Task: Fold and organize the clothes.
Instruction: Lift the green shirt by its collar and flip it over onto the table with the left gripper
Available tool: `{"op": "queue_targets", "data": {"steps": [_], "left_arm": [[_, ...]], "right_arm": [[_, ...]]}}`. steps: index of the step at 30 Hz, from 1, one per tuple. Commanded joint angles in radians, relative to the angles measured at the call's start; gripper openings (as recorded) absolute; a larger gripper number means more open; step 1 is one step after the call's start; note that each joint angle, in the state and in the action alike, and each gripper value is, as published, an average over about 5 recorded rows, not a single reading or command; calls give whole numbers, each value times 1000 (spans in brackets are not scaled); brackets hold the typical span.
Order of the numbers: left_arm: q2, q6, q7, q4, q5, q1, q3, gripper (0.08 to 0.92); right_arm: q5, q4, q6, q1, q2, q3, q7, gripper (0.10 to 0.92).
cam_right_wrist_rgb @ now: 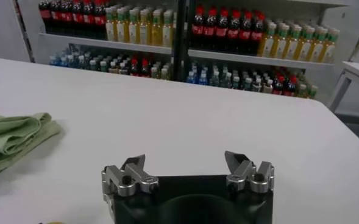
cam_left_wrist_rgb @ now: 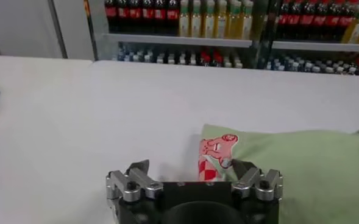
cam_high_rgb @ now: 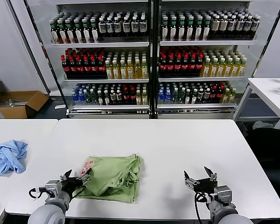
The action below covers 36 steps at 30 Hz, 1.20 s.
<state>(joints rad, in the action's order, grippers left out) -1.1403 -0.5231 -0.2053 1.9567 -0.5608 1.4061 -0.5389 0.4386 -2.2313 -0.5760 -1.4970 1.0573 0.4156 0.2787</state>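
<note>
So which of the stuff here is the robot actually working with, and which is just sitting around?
Part of the job:
- green polo shirt, lying folded on the white table
- left gripper, open at the shirt's edge
- right gripper, open over bare table

Just lying about:
- crumpled light blue garment on the neighbouring table
- bottle shelves behind
- cardboard box on the floor

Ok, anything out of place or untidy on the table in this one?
The green polo shirt is folded but rumpled, its checkered print poking out by the open left gripper. A light blue garment lies crumpled at the table's left. The right gripper is open, empty.
</note>
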Motion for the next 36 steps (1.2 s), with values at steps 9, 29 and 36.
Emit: {"op": "queue_targets", "data": {"steps": [9,29,36], "left_arm": [[-16,15,69,-60,-54,-2,-2,623],[37,-50,34,160,-406,-5,-281,99],[115,-56,-19,78,-679,42,-604,97]], "right_arm": [[-2,-1,0,2,-3,1,-1,823],[0,1,2,13,-12,0,-3,823],[-5,9,4,18,11,-14,-4,823]]}}
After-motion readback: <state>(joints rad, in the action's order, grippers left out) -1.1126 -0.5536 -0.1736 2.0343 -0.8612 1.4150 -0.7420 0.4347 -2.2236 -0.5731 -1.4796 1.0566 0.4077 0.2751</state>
